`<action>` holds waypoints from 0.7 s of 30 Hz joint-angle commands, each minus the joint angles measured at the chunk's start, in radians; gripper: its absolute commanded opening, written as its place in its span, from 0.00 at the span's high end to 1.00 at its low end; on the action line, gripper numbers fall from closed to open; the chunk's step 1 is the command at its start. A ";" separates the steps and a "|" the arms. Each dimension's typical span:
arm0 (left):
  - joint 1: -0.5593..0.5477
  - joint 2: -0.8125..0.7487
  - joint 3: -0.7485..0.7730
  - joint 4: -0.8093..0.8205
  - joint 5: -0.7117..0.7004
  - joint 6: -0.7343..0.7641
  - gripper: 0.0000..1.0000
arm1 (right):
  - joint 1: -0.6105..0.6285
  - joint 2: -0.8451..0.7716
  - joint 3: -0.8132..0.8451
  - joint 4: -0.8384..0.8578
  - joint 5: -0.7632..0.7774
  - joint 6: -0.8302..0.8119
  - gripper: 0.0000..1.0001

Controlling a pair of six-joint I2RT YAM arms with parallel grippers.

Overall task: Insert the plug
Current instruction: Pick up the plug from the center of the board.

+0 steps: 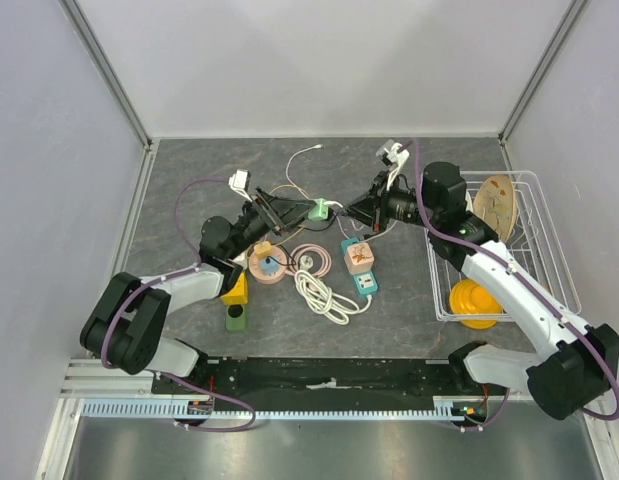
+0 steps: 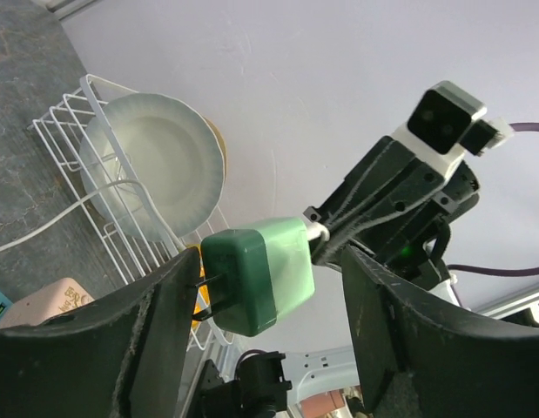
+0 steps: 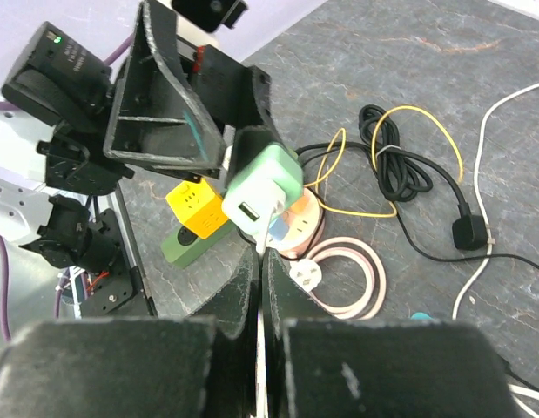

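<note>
While both arms meet over the table (image 1: 179, 190), a small green plug (image 1: 318, 210) hangs off the surface betw. them, a little toward 12 o'clock from the table's centre. It's a boxy 2-tone block w/ rounded corners: one half dark green, the other pale mint. Dark prongs stick out of the dark end. The mint end has a USB slot, w/ a white USB lead (image 2: 314, 232) going into it.

From above, the L gripper (image 1: 292, 212) reaches in at the plug's 9 o'clock and the R gripper (image 1: 355, 212) at its 3 o'clock.

In the L wrist view the plug sits betw. the two black L fingers (image 2: 147, 340). Its prongs point to 9 o'clock, right at one finger; can't tell if they touch. On the mint side, at 3 o'clock, there's a clear gap before the other finger. So the L jaws stand wide around the plug, not clamped on it.

In the R wrist view the R fingers are pressed tight together, pinching the white lead right below the slot. The plug sits at their 12 o'clock, just beyond the tips.

On the table, a teal power strip (image 1: 363, 270) lies at the plug's 5 o'clock, well apart. A wire rack (image 1: 534, 245) w/ plates stands far off at 3 o'clock.
</note>
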 commanded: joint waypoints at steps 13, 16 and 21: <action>0.016 -0.033 -0.007 0.148 0.039 -0.072 0.98 | -0.028 0.036 -0.014 0.005 -0.026 -0.019 0.88; 0.017 -0.035 -0.006 0.148 0.033 -0.074 0.98 | -0.028 0.030 -0.005 -0.001 0.017 0.012 0.58; 0.017 -0.041 -0.013 0.150 0.002 -0.089 0.98 | -0.028 0.000 0.013 0.010 0.101 0.174 0.34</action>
